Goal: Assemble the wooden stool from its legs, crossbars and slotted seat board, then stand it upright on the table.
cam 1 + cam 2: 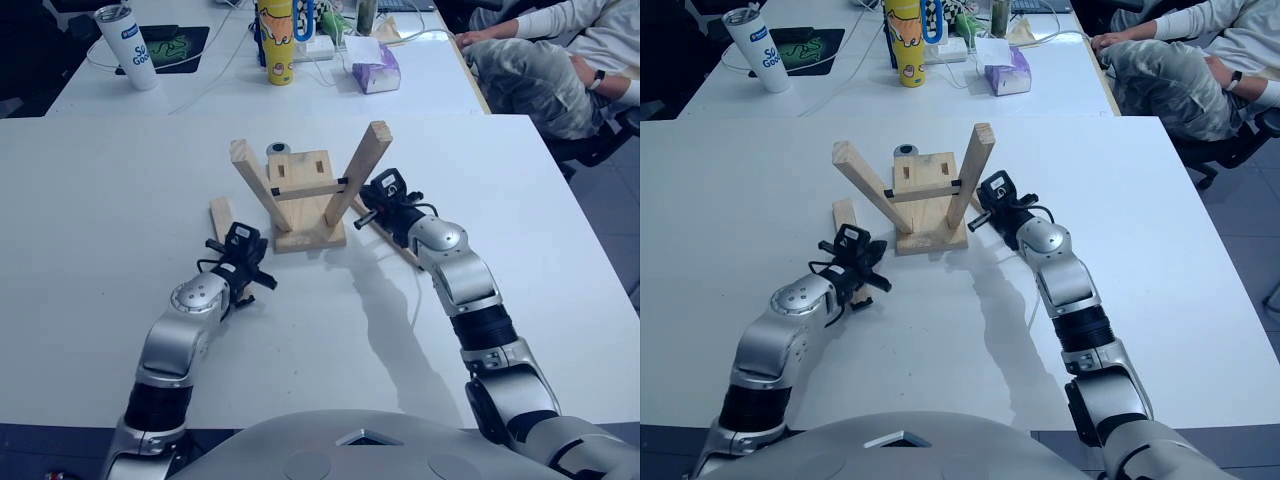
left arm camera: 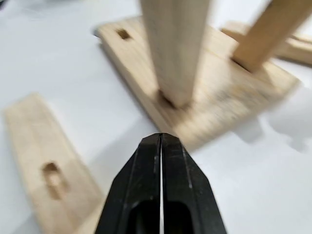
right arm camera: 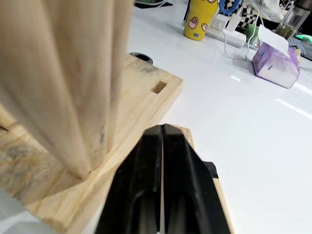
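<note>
Left gripper (image 2: 161, 139) hangs low over the table (image 1: 120, 200), fingers pressed together on nothing, tips aimed at the near corner of the seat board (image 1: 310, 238) but short of it. A loose slotted piece (image 2: 44, 161) lies flat just beside it. Right gripper (image 3: 162, 129) is likewise closed and empty, over a second loose piece (image 3: 185, 135) lying against the board's right side. The board lies flat, underside up, with the left leg (image 1: 258, 183) and right leg (image 1: 358, 172) standing splayed from it and a crossbar (image 1: 310, 190) bridging them. I judge it light, rigid, dry timber with fair friction. The joints look press-fit, so I'd take hold of loose pieces mid-length and steady legs low, near their sockets.
</note>
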You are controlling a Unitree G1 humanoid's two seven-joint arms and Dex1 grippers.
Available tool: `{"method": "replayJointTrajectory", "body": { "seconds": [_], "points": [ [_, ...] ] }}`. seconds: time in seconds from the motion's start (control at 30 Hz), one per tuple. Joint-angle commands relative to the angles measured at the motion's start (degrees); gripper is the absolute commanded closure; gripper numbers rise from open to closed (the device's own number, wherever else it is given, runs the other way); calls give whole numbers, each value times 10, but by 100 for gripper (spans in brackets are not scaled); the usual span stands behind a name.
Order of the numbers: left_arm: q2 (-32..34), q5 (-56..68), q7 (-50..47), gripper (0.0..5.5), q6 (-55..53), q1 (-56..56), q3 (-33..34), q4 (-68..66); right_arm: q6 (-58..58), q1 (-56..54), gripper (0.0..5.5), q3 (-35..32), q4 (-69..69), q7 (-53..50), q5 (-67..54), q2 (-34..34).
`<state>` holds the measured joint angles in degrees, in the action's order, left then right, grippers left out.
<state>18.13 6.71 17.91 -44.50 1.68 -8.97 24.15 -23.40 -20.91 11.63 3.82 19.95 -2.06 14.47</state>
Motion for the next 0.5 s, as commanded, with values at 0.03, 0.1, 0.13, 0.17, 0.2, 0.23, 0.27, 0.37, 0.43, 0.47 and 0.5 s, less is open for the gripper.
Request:
{"method": "replayJointTrajectory", "body": {
  "seconds": [0.03, 0.1, 0.13, 0.17, 0.2, 0.23, 0.27, 0.37, 0.43, 0.47, 0.5],
  "points": [
    [29, 0, 30, 545, -7, -17, -20, 23, 29, -20, 550, -11, 19, -4, 7, -8],
    [26, -7, 28, 545, -4, -22, -31, 15, 30, -23, 550, -11, 23, -4, 13, -3],
    [22, -9, 25, 545, -3, -24, -34, 13, 30, -25, 550, -21, 27, -12, 17, 4],
    [19, -9, 23, 545, -2, -26, -36, 12, 30, -29, 550, -34, 30, -22, 21, 11],
    [18, -10, 19, 545, -2, -27, -37, 12, 32, -35, 550, -46, 31, -32, 29, 22],
    [17, -10, 17, 545, -1, -29, -35, 11, 35, -44, 550, -56, 30, -37, 38, 34],
    [17, -10, 15, 545, -1, -29, -34, 11, 38, -50, 550, -60, 28, -39, 44, 42],
    [18, -13, 7, 545, 5, -35, -18, 2, 78, -134, 550, -101, 29, -74, 54, 57],
    [16, -16, 1, 545, 9, -40, -12, -5, 104, -207, 550, -140, 6, -92, 17, 37],
    [15, -16, -1, 545, 10, -43, -11, -8, 108, -246, 550, -156, -22, -92, -14, 20],
    [14, -16, -2, 545, 11, -44, -10, -10, 113, -277, 550, -166, -51, -89, -41, 8]
  ]
}}
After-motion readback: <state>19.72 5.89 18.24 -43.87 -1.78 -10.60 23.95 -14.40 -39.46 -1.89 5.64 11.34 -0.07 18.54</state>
